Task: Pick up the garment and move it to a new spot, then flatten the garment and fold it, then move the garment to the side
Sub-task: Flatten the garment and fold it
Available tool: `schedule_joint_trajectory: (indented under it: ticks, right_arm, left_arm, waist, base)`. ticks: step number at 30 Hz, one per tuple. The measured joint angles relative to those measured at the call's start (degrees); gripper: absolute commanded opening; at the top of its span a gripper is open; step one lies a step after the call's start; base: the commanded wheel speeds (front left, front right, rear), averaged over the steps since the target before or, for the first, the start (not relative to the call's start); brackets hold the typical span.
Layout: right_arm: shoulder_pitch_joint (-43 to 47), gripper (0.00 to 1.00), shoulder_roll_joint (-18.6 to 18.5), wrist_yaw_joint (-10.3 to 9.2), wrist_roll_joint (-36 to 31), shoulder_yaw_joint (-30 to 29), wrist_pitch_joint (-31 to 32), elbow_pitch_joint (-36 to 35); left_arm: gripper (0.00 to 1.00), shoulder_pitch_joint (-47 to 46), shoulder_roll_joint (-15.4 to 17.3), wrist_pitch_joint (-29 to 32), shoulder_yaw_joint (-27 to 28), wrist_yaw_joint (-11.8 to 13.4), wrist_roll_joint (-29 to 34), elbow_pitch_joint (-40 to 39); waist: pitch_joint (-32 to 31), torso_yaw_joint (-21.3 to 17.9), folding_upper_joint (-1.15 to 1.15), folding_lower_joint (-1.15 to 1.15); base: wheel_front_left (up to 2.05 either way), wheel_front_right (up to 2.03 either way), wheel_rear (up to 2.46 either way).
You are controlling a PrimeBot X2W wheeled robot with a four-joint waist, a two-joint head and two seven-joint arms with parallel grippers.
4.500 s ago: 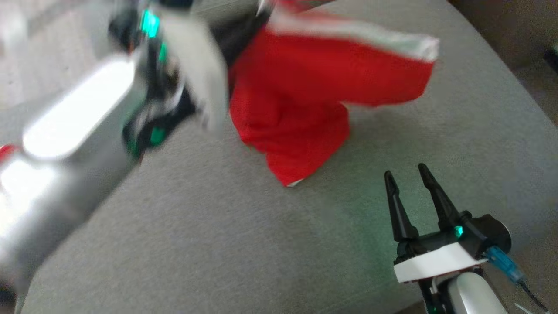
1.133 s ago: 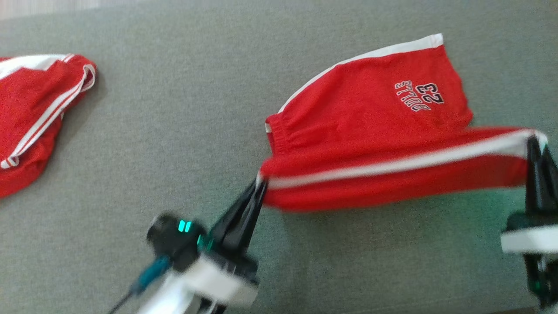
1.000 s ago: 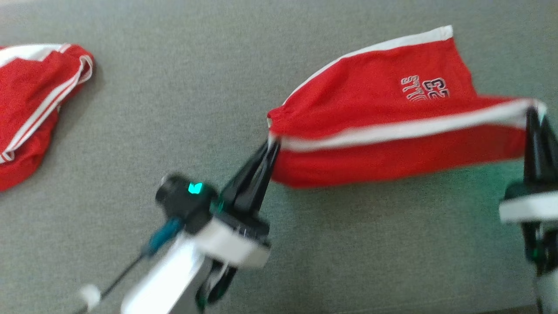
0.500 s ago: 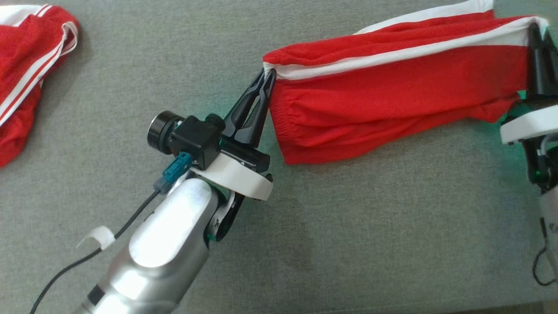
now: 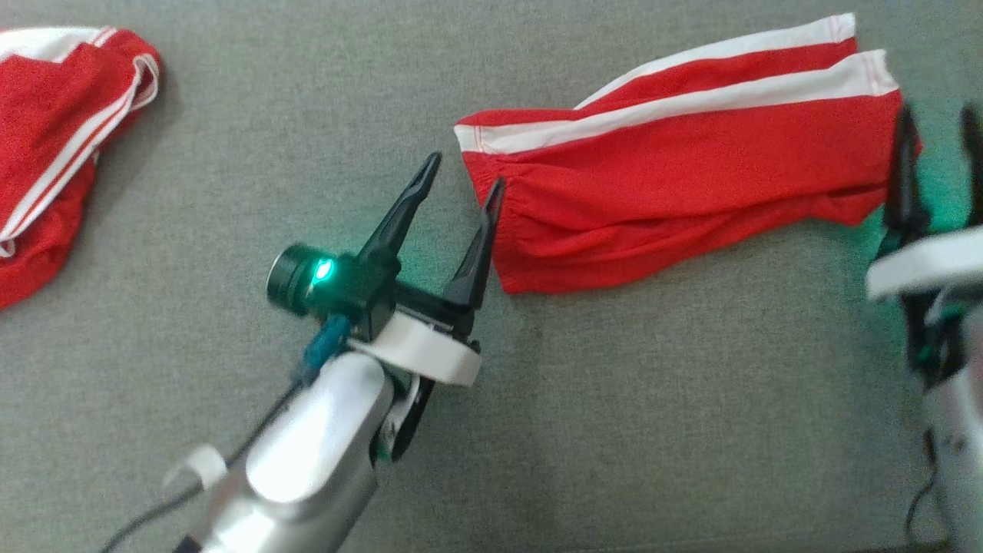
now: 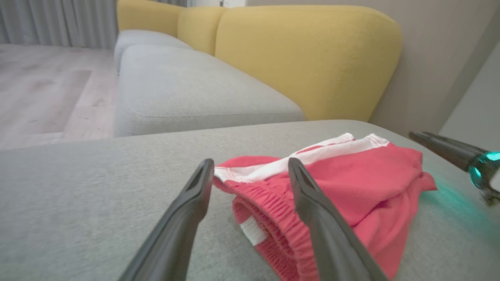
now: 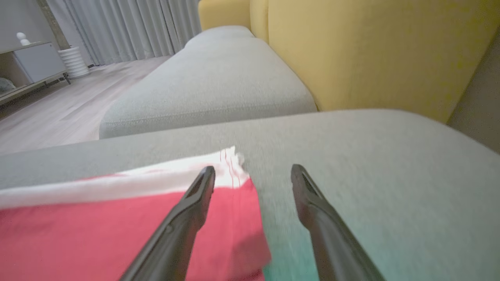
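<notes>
- Red shorts are lying folded lengthwise on the grey cushion, toward its far right, no longer hanging stretched between the arms
- The left gripper is standing spread and empty beside the waistband it was pinching a moment ago
- The right gripper is likewise gaping, released, at the leg hem
- The fold is looking laid; shifting the shorts aside is still waiting

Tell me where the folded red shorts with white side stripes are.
In the head view the red shorts lie on the grey cushion, upper right, between the open left gripper and the open right gripper.
</notes>
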Motion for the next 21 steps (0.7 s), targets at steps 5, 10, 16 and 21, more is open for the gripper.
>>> schedule_joint_trajectory:
  ticks: [5,10,16,21]
  right_arm:
    - [5.2,1.0,2.2,0.0,1.0,-2.0,0.0,1.3]
    - [4.8,1.0,2.4,0.0,1.0,-5.9,0.0,1.7]
    - [1.5,1.0,1.9,0.0,1.1,-11.9,0.6,9.6]
    - [0.3,0.48,1.5,0.0,0.9,-12.5,6.2,17.8]
  left_arm:
    - [1.0,5.6,-1.0,-0.8,4.0,3.9,2.6,-4.4]
    - [1.0,13.3,-3.3,-1.1,10.5,4.4,7.8,-14.5]
    - [1.0,21.2,-4.2,-1.1,13.4,2.1,11.6,-17.2]
    - [1.0,23.5,-4.7,-1.1,14.6,0.9,12.2,-17.6]
  waist:
    - [-1.9,0.5,0.0,-0.01]
    - [-3.0,3.1,0.0,-0.01]
    - [-4.5,7.0,0.0,0.0]
    - [-6.0,10.1,0.0,-0.01]
  base:
    - [0.0,0.0,0.0]
    - [0.0,0.0,0.0]
    - [0.0,0.0,0.0]
    - [0.0,0.0,0.0]
